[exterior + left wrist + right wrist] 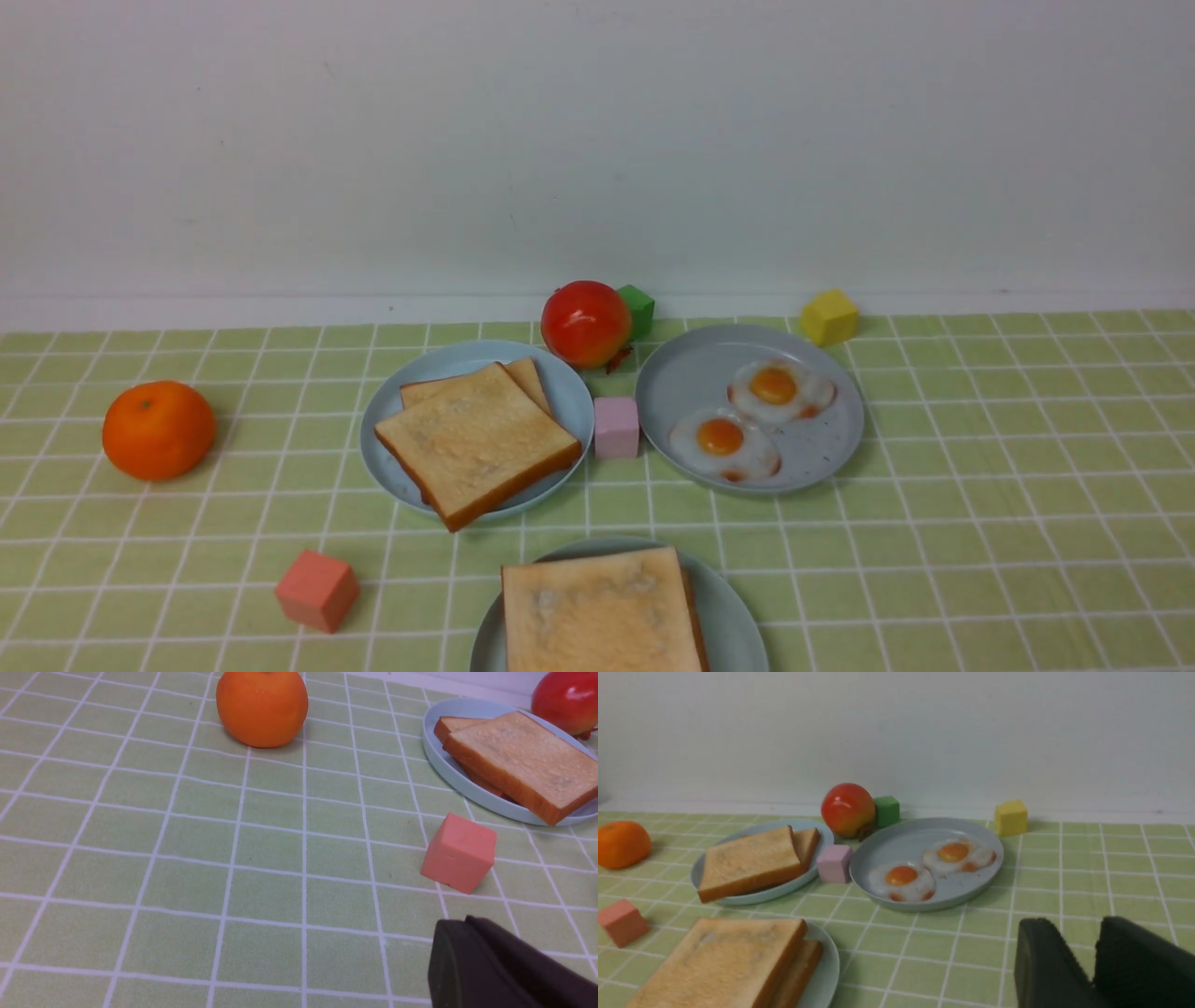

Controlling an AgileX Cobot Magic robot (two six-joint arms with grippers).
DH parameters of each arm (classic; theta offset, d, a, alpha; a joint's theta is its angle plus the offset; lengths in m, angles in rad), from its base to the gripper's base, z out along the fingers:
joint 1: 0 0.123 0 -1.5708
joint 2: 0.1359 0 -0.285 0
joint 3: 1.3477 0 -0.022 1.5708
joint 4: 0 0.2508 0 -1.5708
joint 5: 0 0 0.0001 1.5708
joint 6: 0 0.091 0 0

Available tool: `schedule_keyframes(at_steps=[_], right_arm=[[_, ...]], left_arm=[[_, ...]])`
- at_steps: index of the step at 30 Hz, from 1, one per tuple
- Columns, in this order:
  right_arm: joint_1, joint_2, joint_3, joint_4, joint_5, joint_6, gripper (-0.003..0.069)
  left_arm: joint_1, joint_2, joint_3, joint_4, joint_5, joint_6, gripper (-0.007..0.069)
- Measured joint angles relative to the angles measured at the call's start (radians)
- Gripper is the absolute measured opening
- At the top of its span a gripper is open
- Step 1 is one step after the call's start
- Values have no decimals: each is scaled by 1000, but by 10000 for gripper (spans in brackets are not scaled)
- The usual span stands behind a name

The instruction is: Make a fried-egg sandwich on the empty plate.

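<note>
The pale aqua-mint plate [738, 611] sits at the near front edge and also shows in the right wrist view [829, 970]. On it lie two stacked toast slices [602, 611]; no egg shows between them [724, 956]. Two fried eggs [724, 439] [777, 387] lie on the grey speckled plate [691, 373]. The light-blue plate [571, 401] holds two more toast slices [471, 443]. My left gripper [460, 924] is shut and empty, near the salmon cube. My right gripper [1073, 921] is open and empty, well above the cloth, right of the near plate. Neither gripper shows in the front view.
An orange [159, 429] sits at the far left. A red fruit [586, 322] and a green cube [638, 308] stand behind the plates, a yellow cube [829, 317] at back right. A pink cube [616, 427] lies between the plates, a salmon cube [317, 590] at front left.
</note>
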Motion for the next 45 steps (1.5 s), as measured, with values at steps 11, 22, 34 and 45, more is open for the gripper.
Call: schedule_keyframes(at_steps=[11, 22, 34, 45], right_arm=[[-274, 0, 154, 208, 33, -107, 218], [-305, 0, 154, 220, 38, -96, 233], [-305, 0, 154, 221, 40, -95, 237], [-305, 0, 154, 221, 40, -90, 238]], left_arm=[[0, 0, 0, 1, -1, -1, 20], [0, 0, 0, 2, -1, -1, 29], [0, 0, 0, 2, -1, -1, 39], [0, 0, 0, 3, -1, -1, 39]])
